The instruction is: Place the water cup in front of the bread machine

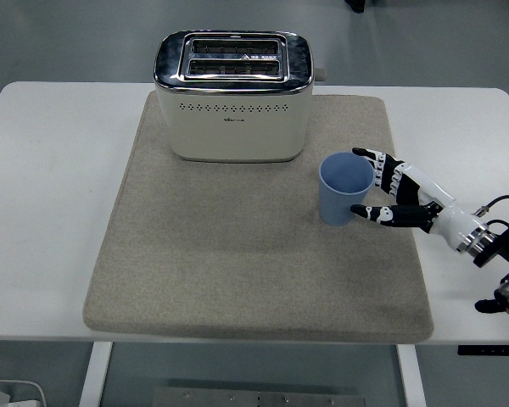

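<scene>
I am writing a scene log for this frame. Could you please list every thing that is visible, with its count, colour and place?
toaster: one, cream with chrome top, far end of the mat
cup: one, blue, upright on the mat, right of and nearer than the toaster
mat: one, beige, covering the table's middle
table: one, white
shoe: one, dark, on the floor at the top edge
right hand: one, black and white, fingers spread at the cup's right side

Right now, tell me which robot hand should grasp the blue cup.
The right robot hand: its open fingers already flank the blue plastic cup on the beige mat. The left one is out of view.
</scene>
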Controlling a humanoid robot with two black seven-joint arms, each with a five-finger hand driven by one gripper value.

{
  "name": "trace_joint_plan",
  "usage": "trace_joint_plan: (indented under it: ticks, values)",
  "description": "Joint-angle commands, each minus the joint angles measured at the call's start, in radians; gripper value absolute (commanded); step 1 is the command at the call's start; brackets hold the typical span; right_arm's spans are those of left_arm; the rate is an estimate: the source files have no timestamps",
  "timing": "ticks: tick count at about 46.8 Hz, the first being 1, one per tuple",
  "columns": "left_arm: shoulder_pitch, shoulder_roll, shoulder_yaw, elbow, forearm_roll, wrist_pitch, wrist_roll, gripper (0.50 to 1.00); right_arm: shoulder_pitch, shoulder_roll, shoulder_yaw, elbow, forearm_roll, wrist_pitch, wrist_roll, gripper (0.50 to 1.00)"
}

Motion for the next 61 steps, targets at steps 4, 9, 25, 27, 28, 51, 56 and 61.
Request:
trace_joint_plan:
  ticks: [4,9,25,27,28,51,56,61]
  values:
    - [0.0,0.0,0.0,0.0,0.0,0.0,0.0,1.0,0.008,0.025,-0.001,-0.012,0.0,0.0,-0.003,0.926]
    - [0.0,0.0,0.0,0.0,0.0,0.0,0.0,1.0,0.008,0.028,0.0,-0.012,0.0,0.0,-0.006,0.924]
    - [0.0,0.0,0.0,0.0,0.0,0.0,0.0,1.0,0.021,0.06,-0.003,-0.024,0.0,-0.011,-0.008,0.926]
    - [0.0,0.0,0.0,0.0,0.0,0.0,0.0,1.0,0.022,0.062,-0.003,-0.024,0.0,-0.011,-0.008,0.924]
    - [0.0,0.0,0.0,0.0,0.0,0.0,0.0,1.0,0.022,0.063,-0.004,-0.024,0.0,-0.011,-0.008,0.926]
    - [0.0,0.0,0.0,0.0,0.0,0.0,0.0,1.0,0.057,0.106,-0.024,-0.075,0.006,0.002,-0.011,0.924]
    - [0.0,0.0,0.0,0.0,0.0,0.0,0.0,1.0,0.064,0.126,-0.029,-0.089,0.008,0.003,-0.011,0.926]
    - [0.0,0.0,0.0,0.0,0.0,0.0,0.0,1.0,0.064,0.135,-0.03,-0.101,0.008,0.003,-0.011,0.924]
